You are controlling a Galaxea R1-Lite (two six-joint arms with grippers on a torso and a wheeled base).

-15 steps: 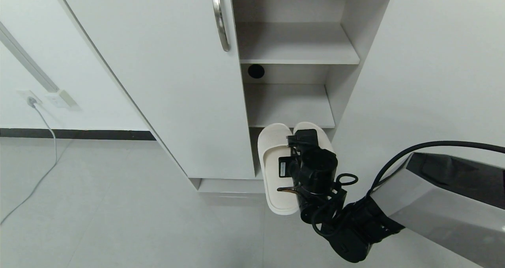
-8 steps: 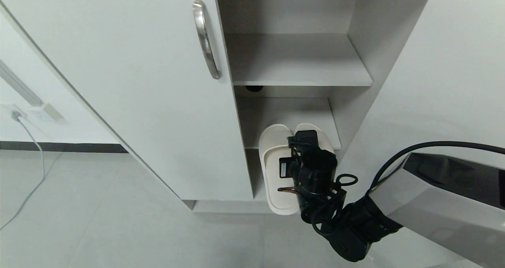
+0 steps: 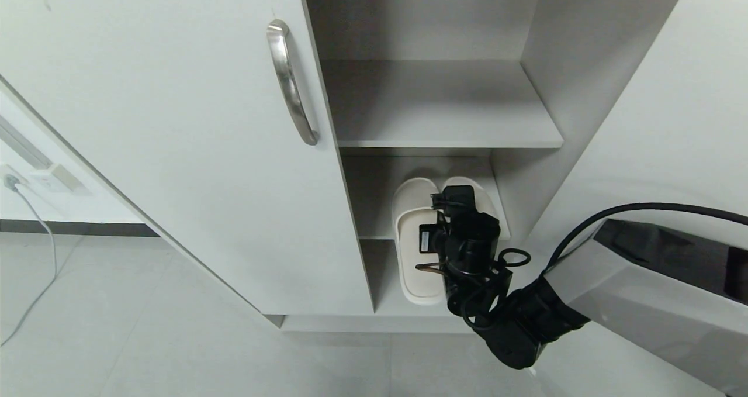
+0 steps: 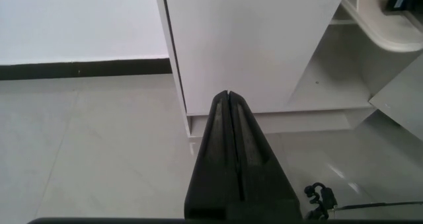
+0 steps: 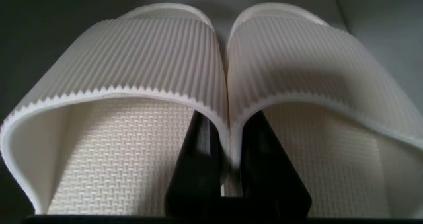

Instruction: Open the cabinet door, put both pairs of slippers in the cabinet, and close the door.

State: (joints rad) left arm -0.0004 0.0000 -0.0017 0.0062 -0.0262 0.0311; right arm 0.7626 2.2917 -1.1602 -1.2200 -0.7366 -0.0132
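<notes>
In the head view the white cabinet's door (image 3: 175, 140) stands open to the left, its metal handle (image 3: 290, 81) toward me. A pair of white slippers (image 3: 416, 239) hangs side by side from my right gripper (image 3: 451, 207), toes over the lower shelf (image 3: 374, 198) and heels out past its front edge. The right wrist view shows the right gripper (image 5: 228, 128) shut on the two inner walls of the white slippers (image 5: 132, 85). My left gripper (image 4: 227, 98) is shut and empty, low over the floor in front of the door's bottom edge.
An upper shelf (image 3: 444, 110) and a bottom compartment (image 3: 383, 280) lie bare. A wall socket with a grey cable (image 3: 11, 182) sits at the left above the black baseboard. Grey tiled floor (image 3: 146, 338) spreads before the cabinet.
The camera has moved closer to the cabinet. The right gripper has carried the slippers forward, so their toes now reach over the lower shelf.
</notes>
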